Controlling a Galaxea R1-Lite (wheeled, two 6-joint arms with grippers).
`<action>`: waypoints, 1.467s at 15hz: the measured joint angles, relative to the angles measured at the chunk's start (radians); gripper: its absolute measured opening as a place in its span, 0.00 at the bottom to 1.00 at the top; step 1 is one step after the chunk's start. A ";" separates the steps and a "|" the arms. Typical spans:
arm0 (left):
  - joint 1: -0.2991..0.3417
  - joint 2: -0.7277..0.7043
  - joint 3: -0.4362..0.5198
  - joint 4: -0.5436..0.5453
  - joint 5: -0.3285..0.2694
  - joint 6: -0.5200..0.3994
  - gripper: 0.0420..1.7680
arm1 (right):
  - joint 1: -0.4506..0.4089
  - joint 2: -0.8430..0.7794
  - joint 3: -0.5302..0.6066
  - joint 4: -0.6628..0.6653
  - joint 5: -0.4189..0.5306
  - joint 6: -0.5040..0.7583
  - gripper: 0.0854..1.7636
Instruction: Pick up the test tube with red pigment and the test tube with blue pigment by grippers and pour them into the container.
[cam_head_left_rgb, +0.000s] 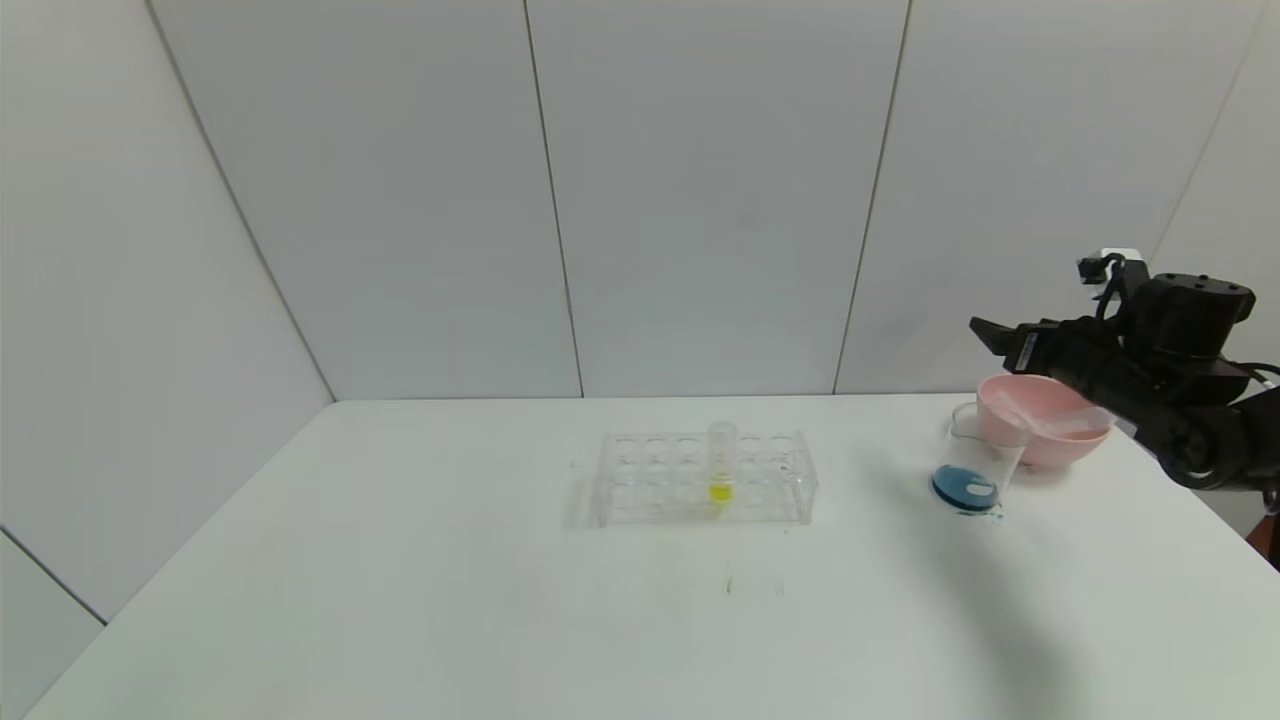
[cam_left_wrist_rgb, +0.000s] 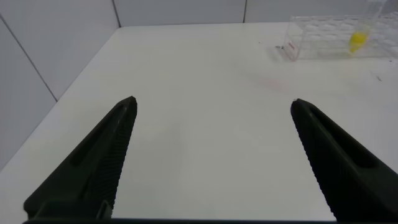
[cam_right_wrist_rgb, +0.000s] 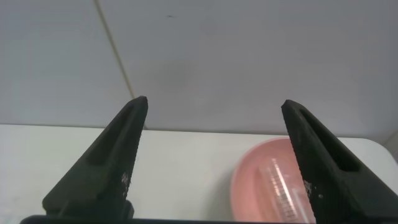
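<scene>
Head view: right gripper (cam_head_left_rgb: 1000, 335) spread, nothing held, above pink bowl (cam_head_left_rgb: 1043, 425) w/ a clear tube lying in it; container (cam_head_left_rgb: 975, 470) w/ blue liquid just beside bowl. Yellow tube (cam_head_left_rgb: 720, 470) in rack (cam_head_left_rgb: 700, 480). Left wrist view: left gripper (cam_left_wrist_rgb: 211, 109) spread over table (cam_left_wrist_rgb: 205, 74). Right wrist view: fingers (cam_right_wrist_rgb: 121, 149) wide apart, empty.

a clear tube rack (cam_head_left_rgb: 700, 480) stood at centre frame on the white table (cam_head_left_rgb: 400, 580), holding one upright tube with yellow liquid (cam_head_left_rgb: 720, 470). a pink bowl (cam_head_left_rgb: 1040, 425) sat at right, before grey wall panels (cam_head_left_rgb: 700, 190).
</scene>
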 joint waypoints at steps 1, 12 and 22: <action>0.000 0.000 0.000 0.000 0.000 0.000 1.00 | 0.034 -0.023 0.043 -0.030 -0.014 0.003 0.88; 0.000 0.000 0.000 0.000 0.000 0.000 1.00 | 0.219 -0.651 0.484 -0.186 -0.087 -0.006 0.95; 0.000 0.000 0.000 0.000 0.000 0.000 1.00 | 0.066 -1.535 0.641 0.380 -0.058 -0.044 0.96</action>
